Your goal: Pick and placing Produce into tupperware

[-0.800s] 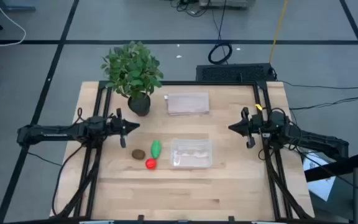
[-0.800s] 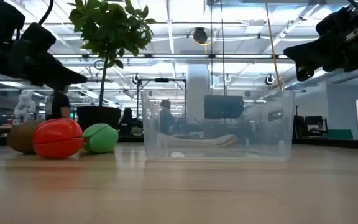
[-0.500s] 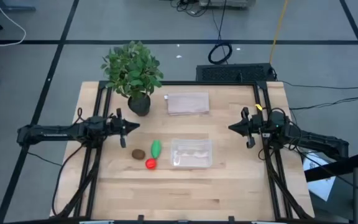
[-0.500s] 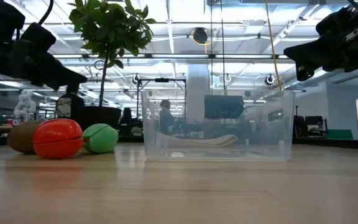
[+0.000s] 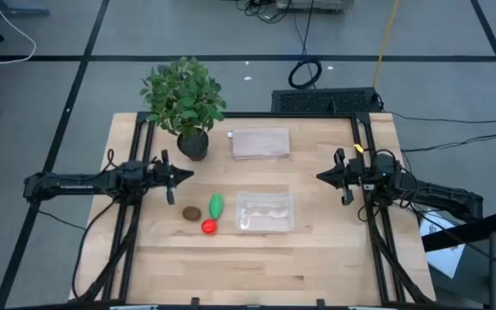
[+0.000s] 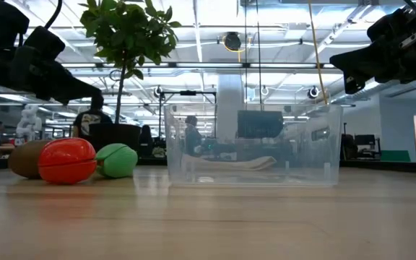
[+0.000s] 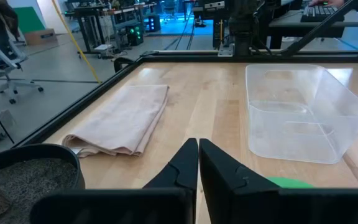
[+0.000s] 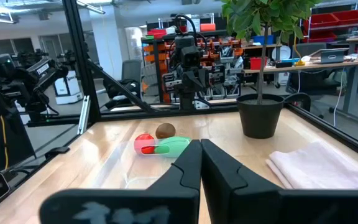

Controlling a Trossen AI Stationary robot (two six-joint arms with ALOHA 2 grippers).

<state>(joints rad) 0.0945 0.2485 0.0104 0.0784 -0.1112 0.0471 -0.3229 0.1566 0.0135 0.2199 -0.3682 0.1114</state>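
Note:
A brown oval piece, an elongated green piece and a round red piece lie together on the table, left of the clear tupperware, which stands empty. They also show in the low view: brown, red, green, tupperware. My left gripper is shut, held above the table left of the produce. My right gripper is shut, held above the table right of the tupperware. Both touch nothing.
A potted leafy plant stands at the far left of the table. A folded pinkish cloth-like piece lies at the far middle. Black frame rails run along the table's left and right sides. Bare wood lies toward the near edge.

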